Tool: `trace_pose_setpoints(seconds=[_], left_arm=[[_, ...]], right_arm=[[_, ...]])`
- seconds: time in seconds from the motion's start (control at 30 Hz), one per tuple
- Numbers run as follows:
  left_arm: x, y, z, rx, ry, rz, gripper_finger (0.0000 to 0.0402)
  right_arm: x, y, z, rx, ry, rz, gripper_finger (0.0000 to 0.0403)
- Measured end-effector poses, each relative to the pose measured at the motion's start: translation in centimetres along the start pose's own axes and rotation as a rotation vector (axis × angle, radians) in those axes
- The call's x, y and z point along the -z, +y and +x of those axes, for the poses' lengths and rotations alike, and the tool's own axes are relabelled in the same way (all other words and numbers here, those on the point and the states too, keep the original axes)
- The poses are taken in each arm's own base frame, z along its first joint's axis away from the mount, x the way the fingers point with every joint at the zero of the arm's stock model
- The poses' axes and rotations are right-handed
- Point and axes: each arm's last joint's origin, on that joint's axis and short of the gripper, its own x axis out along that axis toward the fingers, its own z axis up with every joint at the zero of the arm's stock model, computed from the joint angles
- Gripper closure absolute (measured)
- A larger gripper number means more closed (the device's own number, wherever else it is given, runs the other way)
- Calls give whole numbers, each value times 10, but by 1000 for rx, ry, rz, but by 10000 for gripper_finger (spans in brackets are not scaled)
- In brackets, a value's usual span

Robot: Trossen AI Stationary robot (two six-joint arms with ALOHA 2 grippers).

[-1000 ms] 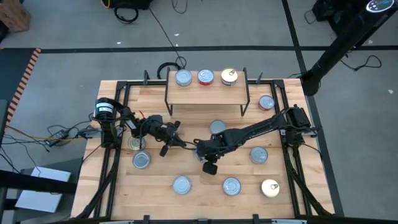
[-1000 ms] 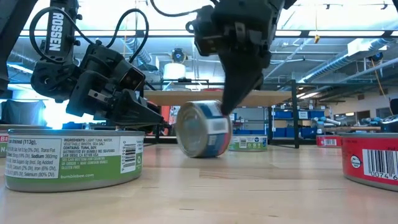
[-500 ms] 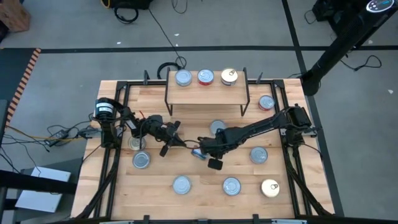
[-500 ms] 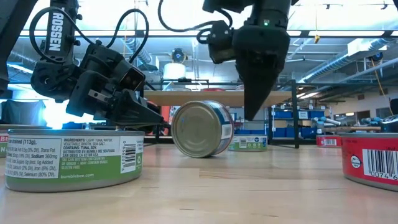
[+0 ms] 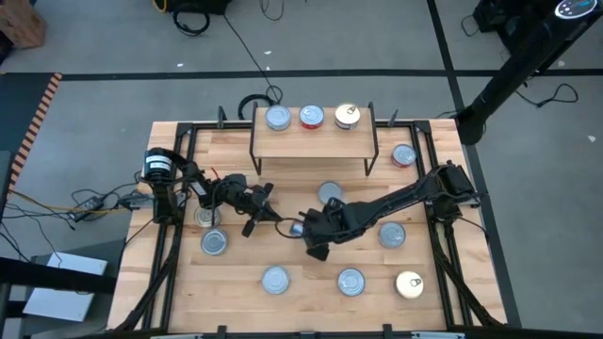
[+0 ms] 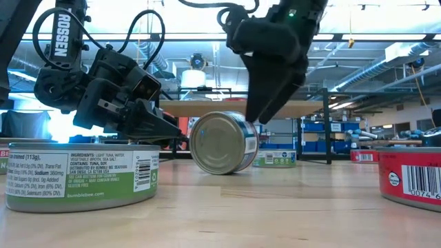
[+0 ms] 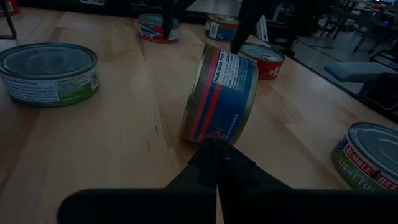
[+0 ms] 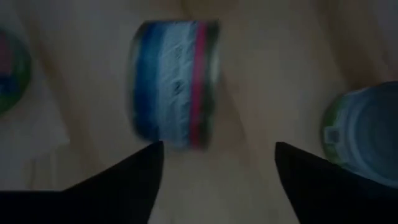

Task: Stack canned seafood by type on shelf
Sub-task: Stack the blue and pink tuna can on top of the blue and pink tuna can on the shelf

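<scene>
- Right fingers (image 8: 149, 171) spread wide, empty; the blue-and-red tin (image 8: 174, 84) sits in the gap ahead of them, not touched.
- Left fingers (image 7: 214, 165) pressed together, nothing held, tips pointing at the same tin from just beside it.
- That tin is on its edge on the table (image 5: 283, 169), mid-table, silver end facing the low camera (image 6: 224, 142); the left wrist view shows its blue label with red band (image 7: 221, 93).
- Right gripper (image 5: 316, 235): arm reaches in low from the right edge, stretched across the table, wrist angled down, hanging just above and beside the tipped tin.
- Left gripper (image 5: 267, 215): arm comes from the left edge, folded low, fingers near table level.
- Shelf (image 5: 314, 141) at the far edge, between the arms' bases, holds three tins in a row: silver-blue (image 5: 278, 118), red (image 5: 312, 117), gold (image 5: 347, 116). Single layer, no stack.
- On the table, high view: eight flat tins plus the tipped one. Five silver-blue tops, one red at the far right (image 5: 403, 155), one gold at the near right (image 5: 409, 284), and one partly under the left arm (image 5: 204, 217), type unclear.
</scene>
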Motion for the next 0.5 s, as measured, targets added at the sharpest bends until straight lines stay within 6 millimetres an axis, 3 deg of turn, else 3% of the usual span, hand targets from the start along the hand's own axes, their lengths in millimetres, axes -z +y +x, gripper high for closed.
trace_pose_setpoints(seconds=[0.27, 0.5], left_arm=[[0, 0, 0, 0, 0, 0, 401], [1, 0, 0, 0, 8, -5, 401]], right_arm=[[-9, 9, -1, -72, -107, 18, 20], [-7, 12, 17, -9, -118, -52, 23]])
